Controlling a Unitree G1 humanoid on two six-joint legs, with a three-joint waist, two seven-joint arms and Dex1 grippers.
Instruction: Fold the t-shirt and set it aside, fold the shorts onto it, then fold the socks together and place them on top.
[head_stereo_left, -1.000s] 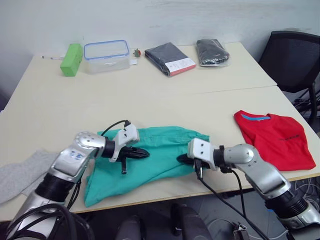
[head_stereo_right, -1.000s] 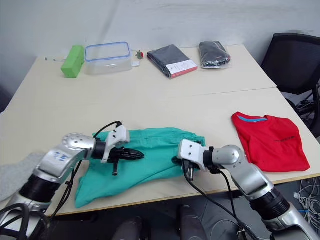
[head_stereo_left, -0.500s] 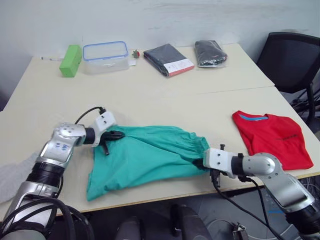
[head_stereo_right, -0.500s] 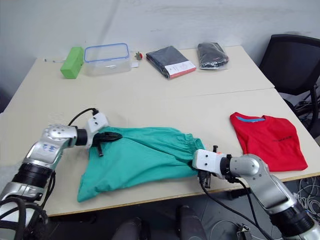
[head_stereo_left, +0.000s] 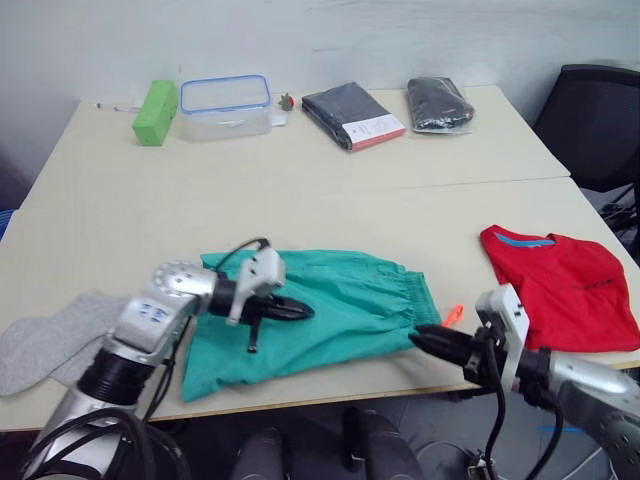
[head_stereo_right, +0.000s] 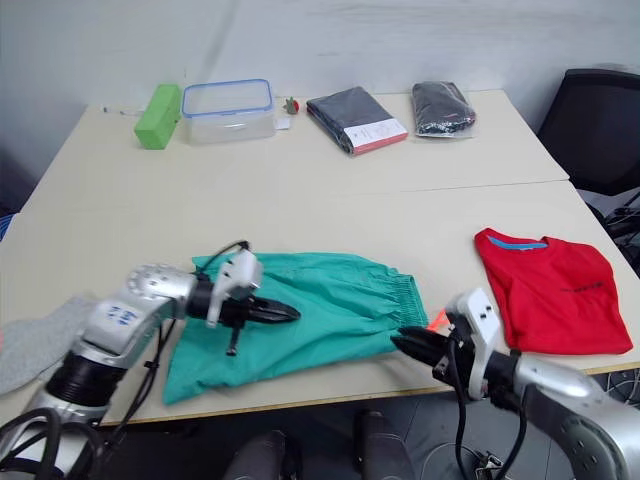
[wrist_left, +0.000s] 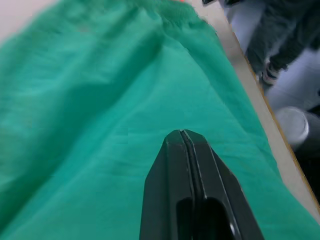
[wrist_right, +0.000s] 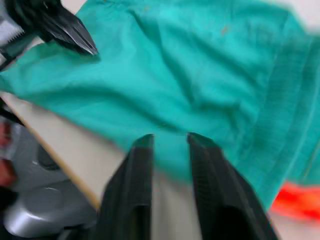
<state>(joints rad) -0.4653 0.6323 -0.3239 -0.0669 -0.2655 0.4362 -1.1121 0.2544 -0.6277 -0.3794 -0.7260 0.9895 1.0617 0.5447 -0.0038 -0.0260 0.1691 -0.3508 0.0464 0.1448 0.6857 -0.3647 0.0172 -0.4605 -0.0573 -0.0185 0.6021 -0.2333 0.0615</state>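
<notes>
Teal-green cloth, the shorts (head_stereo_left: 325, 310), lies spread flat near the front edge of the table (head_stereo_left: 300, 180), its long axis running across the robot from left to right. The gathered waistband is at the robot's right end, with the orange drawstring (head_stereo_left: 453, 314) poking out just past it, and the leg hems are at the left end, close to the table's front edge.

Over the left half of the cloth hovers the left gripper (head_stereo_left: 290, 311), pointing along that long axis toward the waistband; its two black fingers are pressed together with nothing between them, and the wrist camera shows only green fabric beneath their tips. I can't tell whether they touch the cloth.

At the opposite end, the right gripper (head_stereo_left: 432, 340) sits just off the waistband corner by the front edge, aimed back toward the left one. Its fingers are parted with a clear gap and hold nothing. So the two grippers face each other along the garment, the right nearer the waistband, the left nearer the legs.

Further right, the red t-shirt (head_stereo_left: 560, 290) lies folded and well apart from the shorts. The grey socks (head_stereo_left: 45, 335) rest at the far left, beside the left arm.
</notes>
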